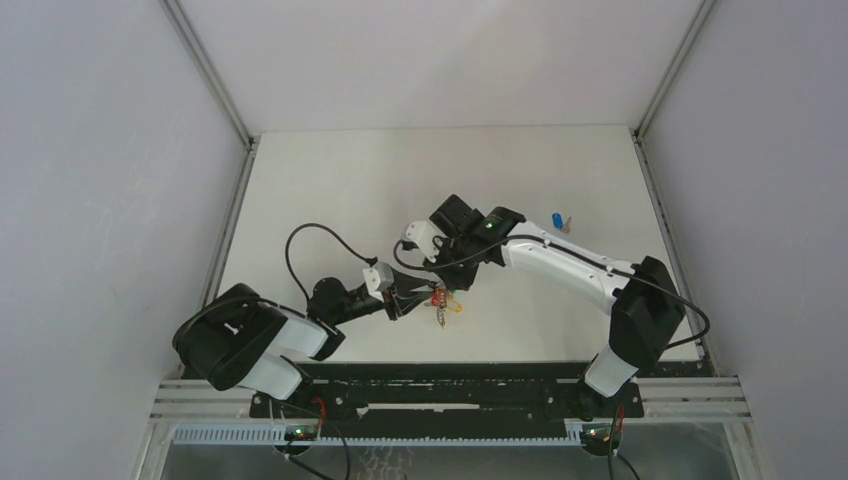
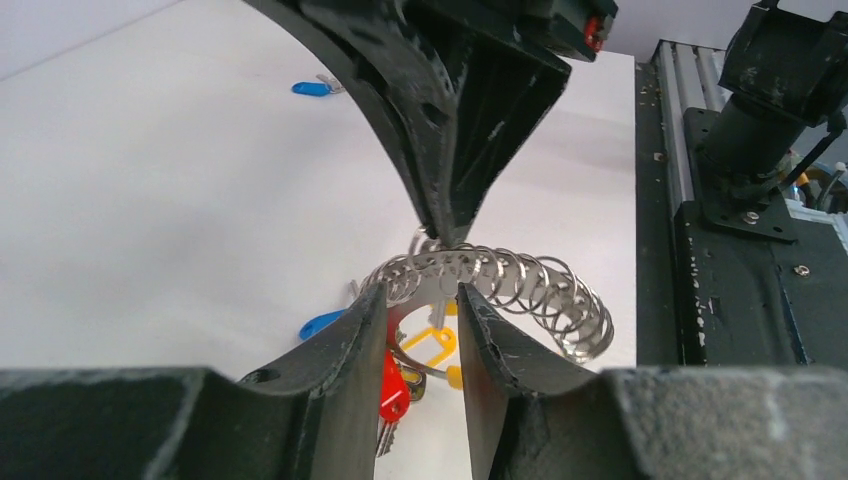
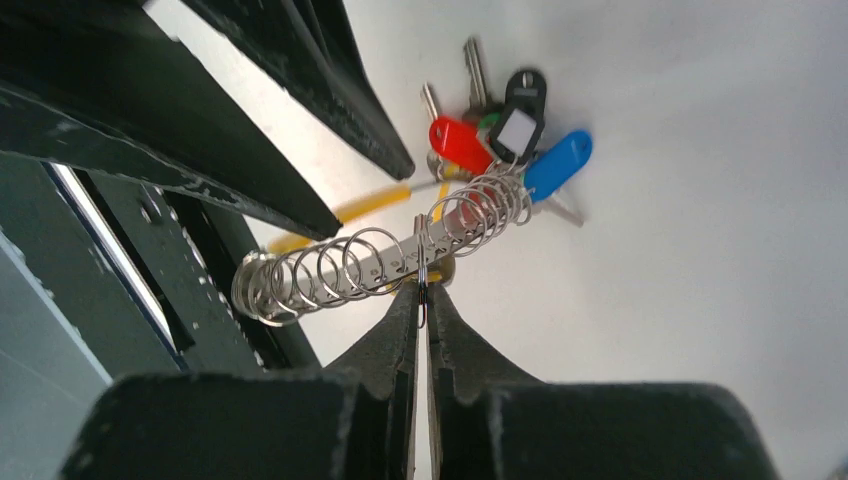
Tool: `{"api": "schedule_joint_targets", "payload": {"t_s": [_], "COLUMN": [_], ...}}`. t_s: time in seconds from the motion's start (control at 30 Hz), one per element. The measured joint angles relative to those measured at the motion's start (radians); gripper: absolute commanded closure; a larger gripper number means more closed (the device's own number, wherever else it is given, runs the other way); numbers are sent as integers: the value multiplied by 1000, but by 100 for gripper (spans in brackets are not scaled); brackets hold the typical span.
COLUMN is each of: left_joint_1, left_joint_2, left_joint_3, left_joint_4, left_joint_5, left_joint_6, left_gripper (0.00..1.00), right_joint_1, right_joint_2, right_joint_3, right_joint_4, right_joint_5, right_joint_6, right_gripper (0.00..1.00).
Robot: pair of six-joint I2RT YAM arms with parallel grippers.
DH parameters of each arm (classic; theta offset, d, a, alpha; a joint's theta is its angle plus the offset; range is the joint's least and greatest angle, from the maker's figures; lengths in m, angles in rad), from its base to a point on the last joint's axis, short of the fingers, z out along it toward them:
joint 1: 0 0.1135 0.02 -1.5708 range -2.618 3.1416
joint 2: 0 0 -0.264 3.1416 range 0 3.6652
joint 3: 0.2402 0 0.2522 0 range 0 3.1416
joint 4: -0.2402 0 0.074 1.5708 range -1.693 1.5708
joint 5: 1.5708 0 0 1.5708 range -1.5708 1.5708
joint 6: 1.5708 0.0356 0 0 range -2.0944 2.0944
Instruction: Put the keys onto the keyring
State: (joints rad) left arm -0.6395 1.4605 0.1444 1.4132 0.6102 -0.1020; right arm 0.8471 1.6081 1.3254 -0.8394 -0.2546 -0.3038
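Steadying the keyring (image 3: 340, 265): right gripper (image 3: 422, 300) clamped on one loop, left gripper (image 2: 420, 305) part-open astride it, empty. Next, probably close the left gripper on the keyring.

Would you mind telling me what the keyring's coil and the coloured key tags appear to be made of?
The keyring looks like bare wire, probably steel: silvery, shiny, thin loops with bright glints. The red tag and blue tag seem to be smooth moulded plastic, with saturated colour and a soft sheen. The key blade looks like duller silver metal.
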Motion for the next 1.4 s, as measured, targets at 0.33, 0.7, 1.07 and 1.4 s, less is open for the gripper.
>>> {"api": "schedule_joint_targets", "payload": {"t_s": [0.33,0.7,1.07,1.4], "left_joint_1": [1,-28,-26,-23], "left_joint_2": [79,122,-106,-107], "left_joint_3": [3,17,-118,-108], "left_joint_4": [3,3,11,11], "left_joint_5": [-30,-89,-212,-151], "left_joint_6": [-1,17,35,34], "left_gripper": [64,64,64,71], "right_joint_1": [42,53,96,115], "right_joint_2": [101,134,197,191], "right_joint_3": [79,107,190,190], "right_joint_4": [-182,-201,-191,-163], "right_joint_5": [116,120,115,115], "right_joint_6": [-57,-114,-174,-232], "right_gripper": [100,100,100,100]}}
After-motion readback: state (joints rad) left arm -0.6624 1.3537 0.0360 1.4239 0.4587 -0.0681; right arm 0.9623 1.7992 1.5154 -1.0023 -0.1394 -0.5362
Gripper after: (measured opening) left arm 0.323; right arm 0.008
